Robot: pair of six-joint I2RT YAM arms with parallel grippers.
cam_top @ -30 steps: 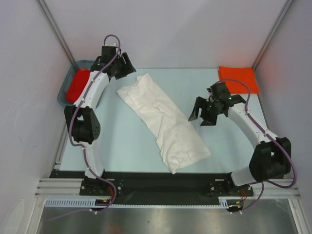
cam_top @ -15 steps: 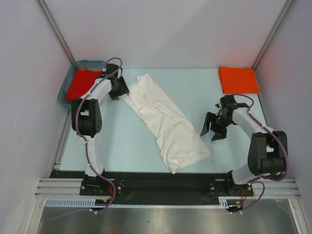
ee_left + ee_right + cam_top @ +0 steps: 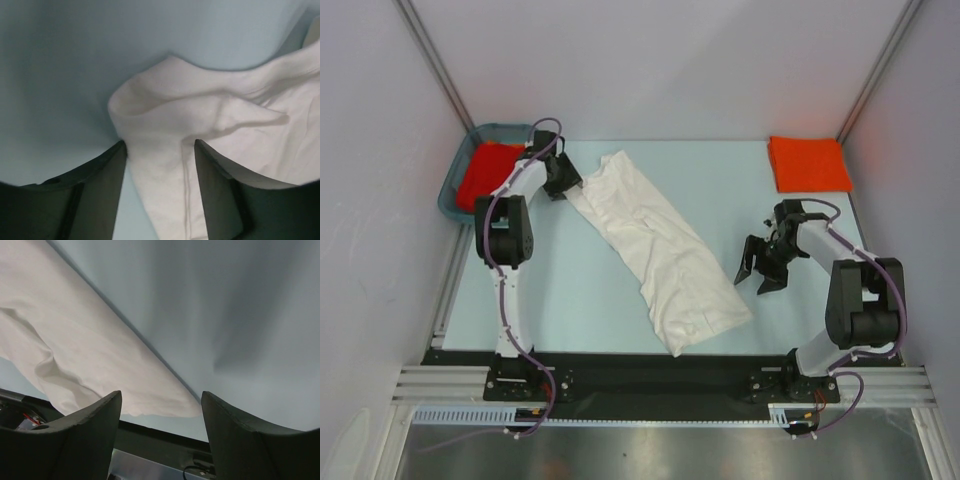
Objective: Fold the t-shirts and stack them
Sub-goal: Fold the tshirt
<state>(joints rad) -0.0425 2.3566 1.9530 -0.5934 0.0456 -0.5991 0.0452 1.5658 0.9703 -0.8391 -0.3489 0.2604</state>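
A white t-shirt (image 3: 655, 245) lies in a long, rumpled diagonal strip across the pale blue table. My left gripper (image 3: 568, 184) is down at its far left corner. In the left wrist view the jaws (image 3: 160, 150) stand open astride a raised fold of the white cloth (image 3: 200, 115), which is not pinched. My right gripper (image 3: 753, 279) is open just right of the shirt, low over the table. In the right wrist view the shirt's edge (image 3: 90, 355) lies ahead of that open gripper (image 3: 160, 402), with nothing between the fingers. A folded orange-red t-shirt (image 3: 809, 163) lies at the back right.
A teal basket (image 3: 446, 198) at the back left holds another orange-red t-shirt (image 3: 480, 172), right beside my left arm. White walls and slanted metal posts close in the back and sides. The table's black front rail (image 3: 650, 368) runs between the arm bases.
My left gripper has come down from beside the basket to the white shirt's far left corner. My right gripper has moved nearer and slightly right, lower over the table. The shirt has not moved.
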